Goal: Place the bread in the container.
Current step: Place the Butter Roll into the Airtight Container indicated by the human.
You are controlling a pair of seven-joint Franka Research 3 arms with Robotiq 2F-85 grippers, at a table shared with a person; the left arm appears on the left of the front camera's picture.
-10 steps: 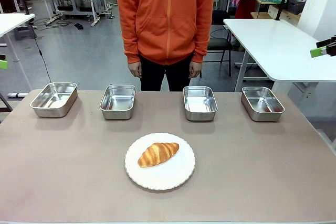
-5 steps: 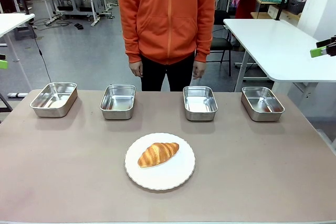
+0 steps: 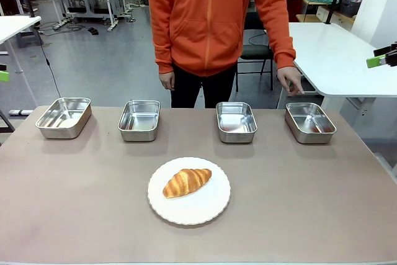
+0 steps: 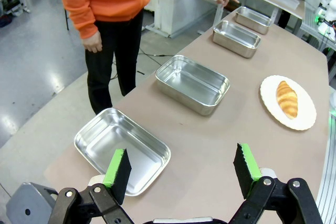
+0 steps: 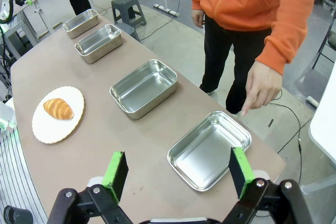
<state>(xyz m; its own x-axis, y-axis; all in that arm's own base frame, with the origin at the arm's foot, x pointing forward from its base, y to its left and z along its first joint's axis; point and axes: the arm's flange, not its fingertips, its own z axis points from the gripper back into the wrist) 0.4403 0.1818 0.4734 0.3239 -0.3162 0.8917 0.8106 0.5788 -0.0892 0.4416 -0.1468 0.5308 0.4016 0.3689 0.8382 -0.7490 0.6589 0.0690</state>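
Observation:
The bread (image 3: 187,182) (image 4: 287,99) (image 5: 58,108), a golden croissant, lies on a round white plate (image 3: 211,208) at the table's middle front. Behind it, several identical steel trays stand in a row. The person's hand (image 3: 289,80) (image 5: 261,85) hangs just behind the rightmost container (image 3: 310,122) (image 5: 210,150) (image 4: 253,18), one finger pointing down at it. My left gripper (image 4: 181,157) is open and empty above the table's left end, off to the left of the leftmost tray (image 4: 122,148) (image 3: 63,117). My right gripper (image 5: 177,157) is open and empty above the right end, near the pointed-at container.
Two more trays (image 3: 139,120) (image 3: 236,121) sit between the end ones. The person in an orange hoodie (image 3: 214,17) stands at the far edge, leaning to the right. A white table (image 3: 335,54) stands beyond the right side.
The person has shifted to the right and swung one arm out, bringing the hand from beside the hip to just behind the rightmost tray. Bread, trays and both grippers have not moved.

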